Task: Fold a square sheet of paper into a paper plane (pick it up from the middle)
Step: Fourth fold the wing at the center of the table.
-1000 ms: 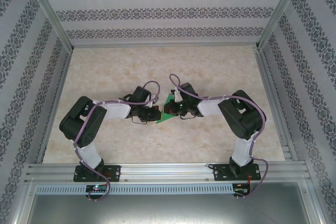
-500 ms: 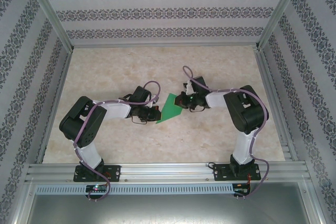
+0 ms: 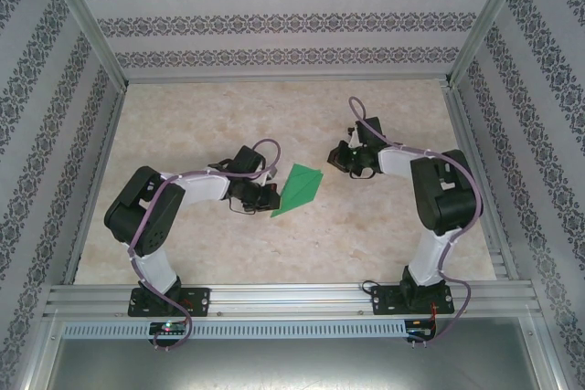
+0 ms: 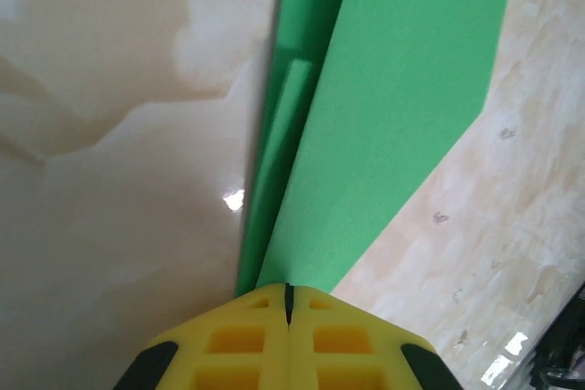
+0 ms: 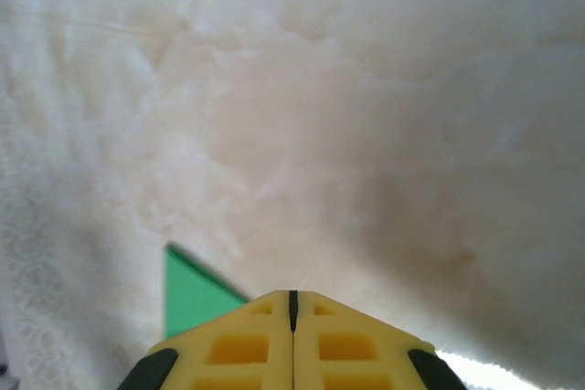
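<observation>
The paper [image 3: 297, 189] lies on the desk [image 3: 201, 116] near its middle, between the two arms. It is folded into a long, narrow green shape that runs at a slant, with its near end toward the left arm and its far end toward the right arm. In the left wrist view several layers overlap, and a narrow folded strip runs along the left side under a broad flap.

The left claw [image 3: 270, 196] is closed, its yellow fingers pressed together with only a thin seam between them. Its tip sits right at the near end of the paper. I cannot tell whether the paper is pinched or merely touched.

The right claw [image 3: 338, 160] is also closed and holds nothing. It stands apart from the paper, over bare desk to the right of the far end. In its wrist view a green corner shows just beside the left finger.
</observation>
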{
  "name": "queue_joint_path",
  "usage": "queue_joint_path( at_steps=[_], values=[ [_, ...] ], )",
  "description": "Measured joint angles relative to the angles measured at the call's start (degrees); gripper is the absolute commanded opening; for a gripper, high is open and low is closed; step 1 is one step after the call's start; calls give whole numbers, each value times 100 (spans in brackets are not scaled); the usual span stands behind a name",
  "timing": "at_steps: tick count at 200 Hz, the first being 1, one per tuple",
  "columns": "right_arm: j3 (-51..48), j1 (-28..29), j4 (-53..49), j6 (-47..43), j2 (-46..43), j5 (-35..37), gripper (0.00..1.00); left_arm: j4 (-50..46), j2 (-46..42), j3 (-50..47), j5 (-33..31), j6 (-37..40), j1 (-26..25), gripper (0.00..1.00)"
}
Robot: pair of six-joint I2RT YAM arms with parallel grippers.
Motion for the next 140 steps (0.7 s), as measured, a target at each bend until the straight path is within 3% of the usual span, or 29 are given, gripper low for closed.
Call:
queue_joint_path(
  at_steps=[30, 49, 74, 99, 105, 140],
  values=[
    [-448, 133, 79, 260, -907, 92, 37, -74, -87, 501, -83, 33, 0, 26],
    [-719, 269, 129, 404, -1384, 240, 54, -177, -352, 713, -317, 105, 42, 48],
    [-896, 535, 122, 540, -1716, 544, 72, -291, -809, 828, -876, 170, 221, 74],
    [-1073, 855, 138, 737, -1919, 903, 85, -501, -1228, 828, -1587, 262, 457, 89],
    [-1130, 922, 160, 813, -1947, 968, 87, -562, -1305, 828, -1731, 295, 501, 99],
    [-1443, 1329, 444, 1235, -1952, 1338, 95, -857, -1720, 763, -2389, 350, 765, 100]
  ],
)
